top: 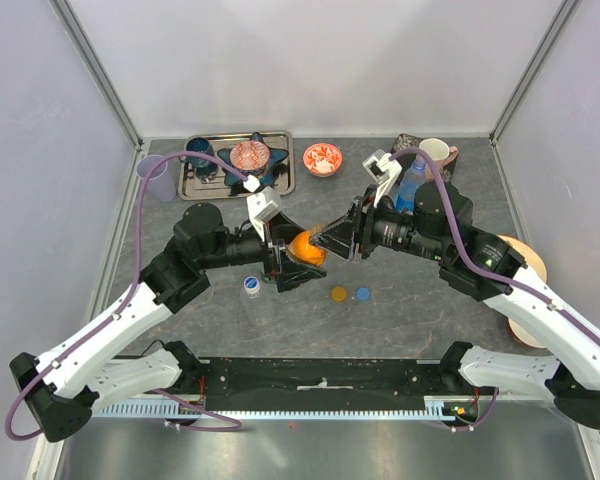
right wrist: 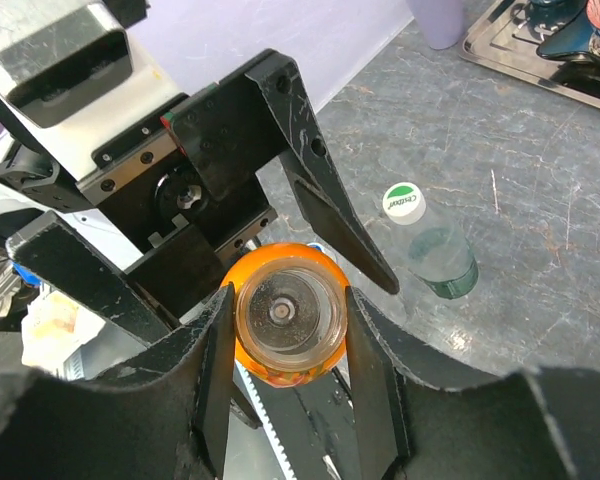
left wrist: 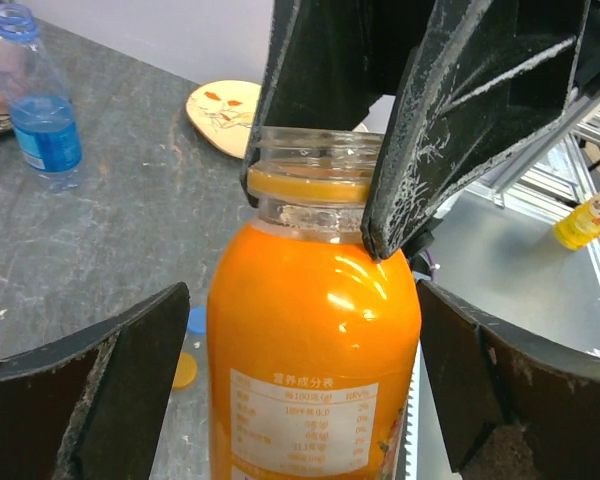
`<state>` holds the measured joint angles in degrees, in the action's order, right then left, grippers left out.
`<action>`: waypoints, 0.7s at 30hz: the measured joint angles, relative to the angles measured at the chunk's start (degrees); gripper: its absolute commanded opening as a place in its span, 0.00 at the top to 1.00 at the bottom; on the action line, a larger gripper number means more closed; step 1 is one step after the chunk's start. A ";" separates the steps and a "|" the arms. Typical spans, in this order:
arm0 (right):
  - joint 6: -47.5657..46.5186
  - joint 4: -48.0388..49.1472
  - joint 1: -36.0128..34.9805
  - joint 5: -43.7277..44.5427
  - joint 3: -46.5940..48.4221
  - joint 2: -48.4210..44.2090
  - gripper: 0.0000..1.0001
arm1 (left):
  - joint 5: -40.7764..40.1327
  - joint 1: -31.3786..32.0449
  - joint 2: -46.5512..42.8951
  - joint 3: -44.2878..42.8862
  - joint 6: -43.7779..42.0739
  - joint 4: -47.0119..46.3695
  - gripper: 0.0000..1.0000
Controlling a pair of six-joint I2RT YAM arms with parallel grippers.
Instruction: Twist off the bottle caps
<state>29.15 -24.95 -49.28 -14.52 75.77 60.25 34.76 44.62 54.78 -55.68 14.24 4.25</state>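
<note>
Grey table [top: 430,310]: I log orange bottle [top: 307,248], uncapped, empty, roughly level, neck toward right gripper [right wrist: 288,310], which clamps it; left gripper [left wrist: 300,300] jaws apart.

You are looking down into a pale, three-walled work cell around a dark table.

The table [top: 420,325] has a mottled, stone-grey top under soft, even light. A plain white back wall [top: 320,60] stands at 12 o'clock, a lilac-tinted left wall [top: 40,150] at 9 o'clock and a matching right wall [top: 580,120] at 3 o'clock. Silver metal frame posts [top: 100,70] run up the two far corners. At 6 o'clock a black rail [top: 320,375] lines the near edge.
</note>
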 measured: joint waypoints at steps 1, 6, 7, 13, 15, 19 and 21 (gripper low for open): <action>-0.04 -0.15 0.00 0.07 0.00 0.00 0.82 | -0.48 0.00 -0.15 0.00 0.00 0.07 0.01; -1.09 -2.29 -0.02 4.55 0.81 -0.09 0.85 | -5.46 0.00 -2.01 -0.44 -0.17 3.28 0.01; -1.42 -2.99 -0.02 5.97 1.25 -0.09 0.85 | -6.95 0.00 -2.47 -0.85 -0.28 4.76 0.01; -4.81 -5.64 -0.07 23.78 5.16 0.37 0.90 | -16.74 0.00 -7.96 -2.99 -1.81 14.27 0.00; -6.32 -5.33 -0.07 31.95 5.40 1.81 1.00 | -19.50 -0.02 -11.67 -3.08 -2.21 17.22 0.00; -8.85 -2.38 0.07 48.09 4.13 7.06 1.00 | -22.88 -0.04 -20.57 -2.89 -2.29 20.22 0.00; -10.16 0.85 0.98 54.10 1.11 10.82 1.00 | -24.46 -0.04 -25.70 -2.14 -2.25 20.39 0.00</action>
<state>18.98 -24.10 -48.29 39.57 76.88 71.07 10.31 44.58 29.08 -57.82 11.99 24.64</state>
